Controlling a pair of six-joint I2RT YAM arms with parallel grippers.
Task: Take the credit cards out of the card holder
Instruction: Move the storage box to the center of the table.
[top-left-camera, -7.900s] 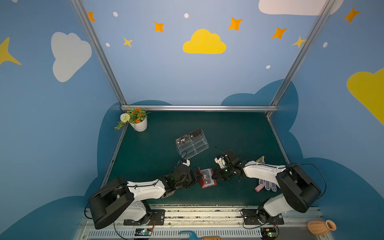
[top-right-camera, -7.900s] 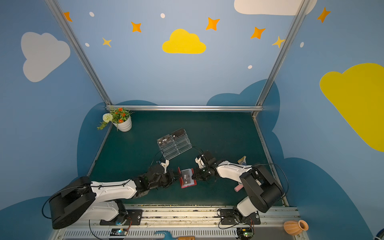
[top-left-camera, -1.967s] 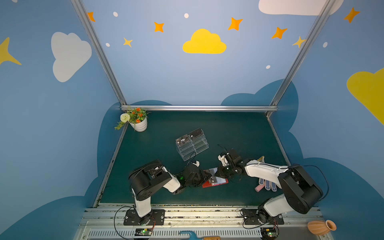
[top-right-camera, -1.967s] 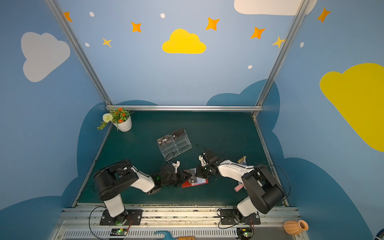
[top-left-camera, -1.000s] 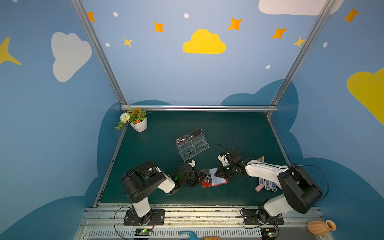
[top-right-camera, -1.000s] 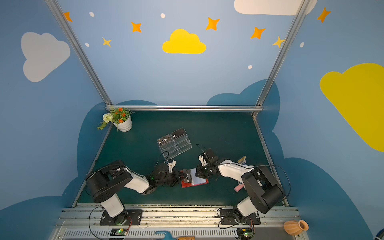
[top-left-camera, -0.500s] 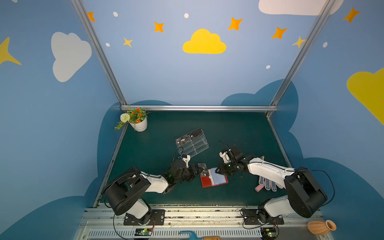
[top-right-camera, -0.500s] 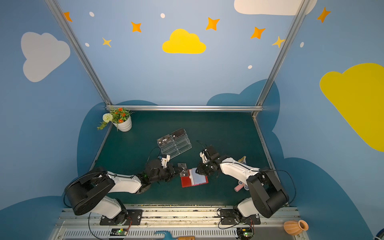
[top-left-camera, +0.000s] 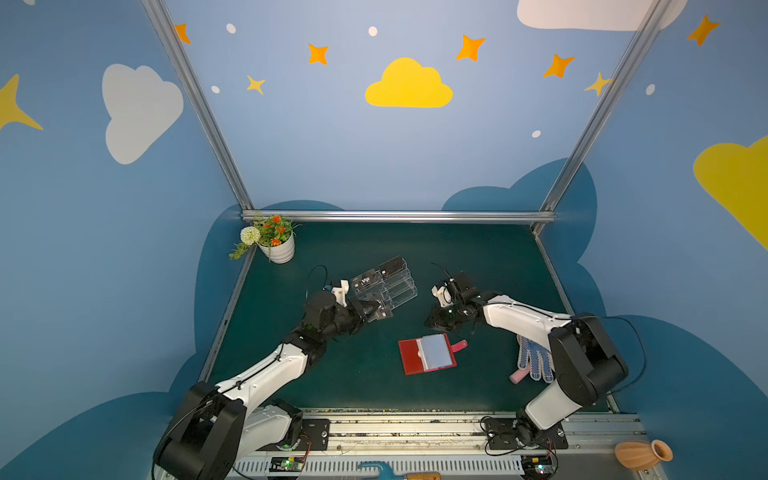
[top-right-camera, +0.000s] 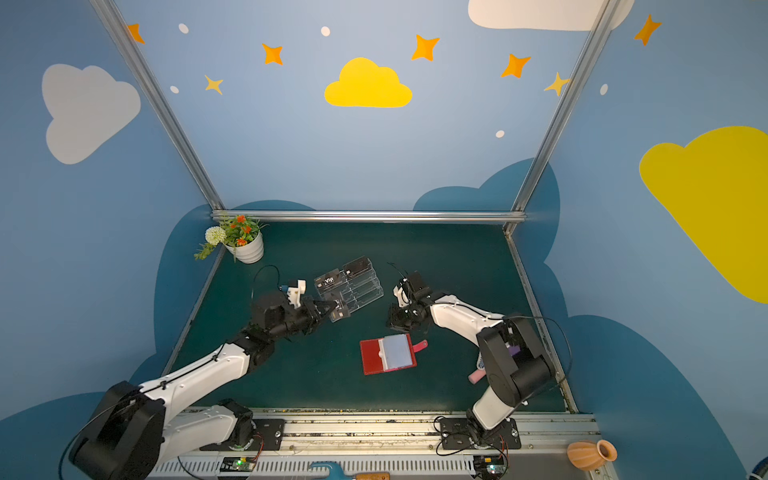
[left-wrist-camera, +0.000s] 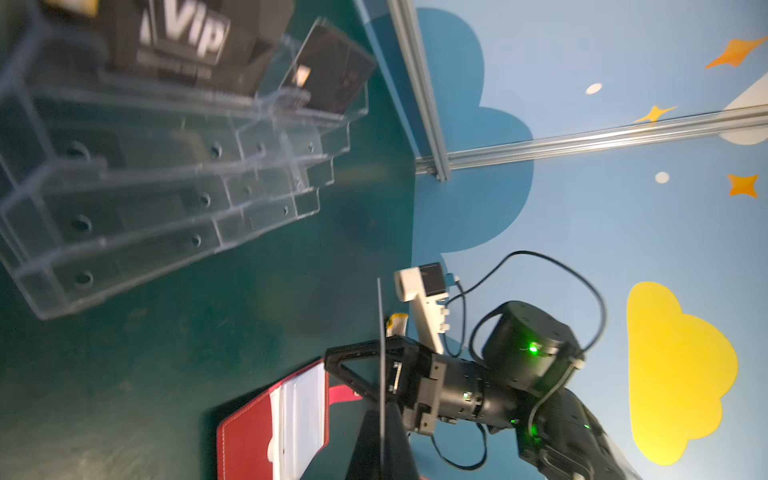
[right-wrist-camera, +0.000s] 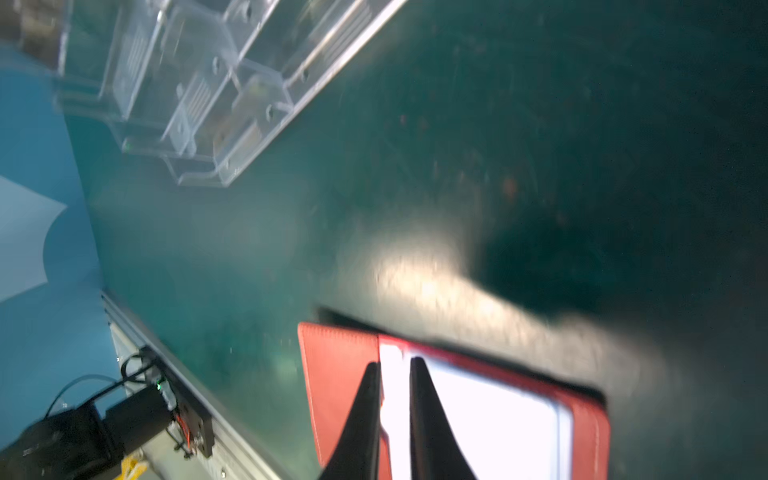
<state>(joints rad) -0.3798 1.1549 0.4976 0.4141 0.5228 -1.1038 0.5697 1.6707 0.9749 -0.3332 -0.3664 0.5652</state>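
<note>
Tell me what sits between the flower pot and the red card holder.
The clear plastic stand, seen in both top views, lies between flower pot and card holder.

White "Vip" lettering is seen on a dark card (top-left-camera: 365, 281) standing in the top tier of a clear acrylic stand (top-left-camera: 398, 291) in both top views, the same card (top-right-camera: 329, 281) being readable at that spot. In the left wrist view the word is shown large as "Vip" on the card (left-wrist-camera: 183, 37), with a line of smaller print beneath it too blurred to be read. No other text, number or brand can be made out.
</note>
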